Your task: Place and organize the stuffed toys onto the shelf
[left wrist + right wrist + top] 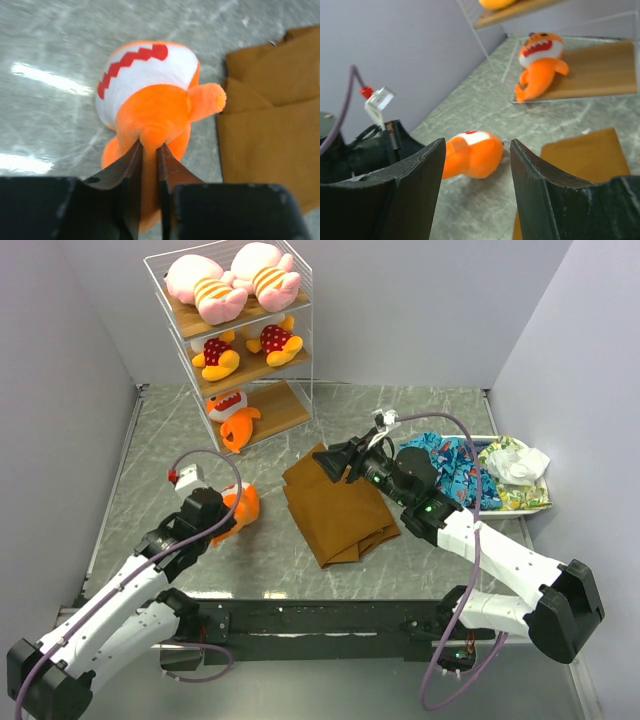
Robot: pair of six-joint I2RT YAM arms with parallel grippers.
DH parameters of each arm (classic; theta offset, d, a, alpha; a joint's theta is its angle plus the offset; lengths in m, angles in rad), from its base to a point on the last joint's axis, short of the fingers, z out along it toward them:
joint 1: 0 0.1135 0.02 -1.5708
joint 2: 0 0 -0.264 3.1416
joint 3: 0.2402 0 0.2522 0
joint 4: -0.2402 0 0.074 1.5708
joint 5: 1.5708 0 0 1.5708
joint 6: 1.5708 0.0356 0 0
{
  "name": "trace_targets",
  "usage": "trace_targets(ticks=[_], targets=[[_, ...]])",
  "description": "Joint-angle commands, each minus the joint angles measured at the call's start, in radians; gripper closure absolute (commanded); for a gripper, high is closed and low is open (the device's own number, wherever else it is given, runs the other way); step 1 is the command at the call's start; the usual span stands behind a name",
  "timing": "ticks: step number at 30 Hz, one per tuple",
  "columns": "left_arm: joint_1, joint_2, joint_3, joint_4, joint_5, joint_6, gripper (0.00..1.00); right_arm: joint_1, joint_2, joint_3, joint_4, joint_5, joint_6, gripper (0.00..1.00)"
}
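The shelf (303,332) stands at the back left. Two pink striped stuffed toys (205,288) lie on its top board, two yellow ones in red dotted outfits (218,357) on the middle board, and one orange shark (233,418) on the bottom board. A second orange shark (243,508) is held above the table, mouth pointing away from my left arm. My left gripper (149,147) is shut on its tail end (150,100). My right gripper (328,465) hangs open and empty above the brown cloth's far corner, facing the held shark (472,154).
A folded brown cloth (340,505) lies mid-table, just right of the held shark. A pile of colourful patterned fabric (455,470) and a white tray (535,502) with more cloth sit at the right. Grey walls close in on both sides.
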Motion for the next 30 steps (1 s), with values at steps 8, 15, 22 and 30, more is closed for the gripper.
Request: trace_targets(ticks=[8, 15, 22, 30], targets=[[-0.038, 0.028, -0.103, 0.153, 0.198, -0.035, 0.55, 0.003, -0.042, -0.010, -0.098, 0.143, -0.014, 0.34], [-0.039, 0.045, -0.119, 0.199, 0.207, -0.019, 0.45, 0.003, -0.107, -0.041, -0.099, 0.186, -0.017, 0.33], [-0.039, 0.022, -0.151, 0.222, 0.247, -0.018, 0.31, 0.005, -0.118, -0.032, -0.125, 0.193, -0.024, 0.32], [-0.059, 0.032, -0.182, 0.262, 0.307, 0.016, 0.39, 0.003, -0.135, -0.033, -0.132, 0.203, -0.028, 0.31]])
